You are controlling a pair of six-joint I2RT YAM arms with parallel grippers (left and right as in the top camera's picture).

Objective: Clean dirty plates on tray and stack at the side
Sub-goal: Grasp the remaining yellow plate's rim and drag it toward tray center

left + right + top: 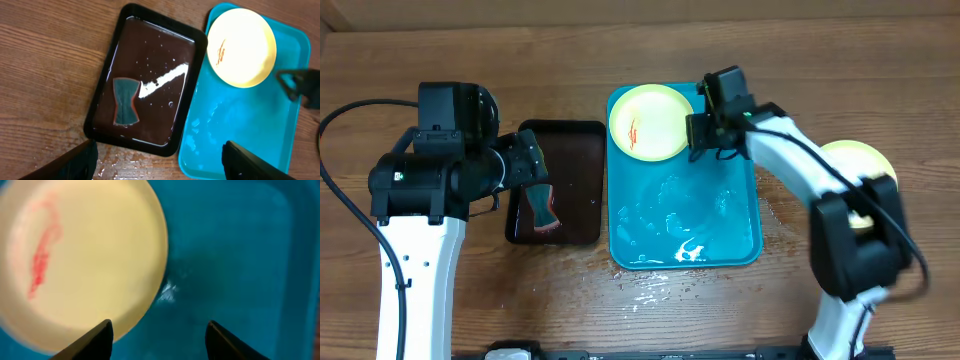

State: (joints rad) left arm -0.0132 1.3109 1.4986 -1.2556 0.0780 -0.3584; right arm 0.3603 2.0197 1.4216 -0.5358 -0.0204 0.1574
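A plate (650, 122) with a red sauce smear lies in the far left corner of the wet turquoise tray (710, 210). My right gripper (700, 135) hovers open at that plate's right rim. In the right wrist view the plate (75, 260) fills the left side, one fingertip (95, 340) overlaps its edge, and bare tray (235, 255) lies between the jaws of the gripper (159, 340). A second plate (860, 160) sits on the table to the right, partly hidden by the right arm. My left gripper (530, 165) hangs open and empty over the dark tray.
The dark brown tray (570, 180) left of the turquoise one holds liquid and a grey sponge with a red edge (542, 208). The left wrist view shows the sponge (125, 100), the plate (241, 47) and the open left gripper (160, 165). Water is spilled on the table (650, 285) before the turquoise tray.
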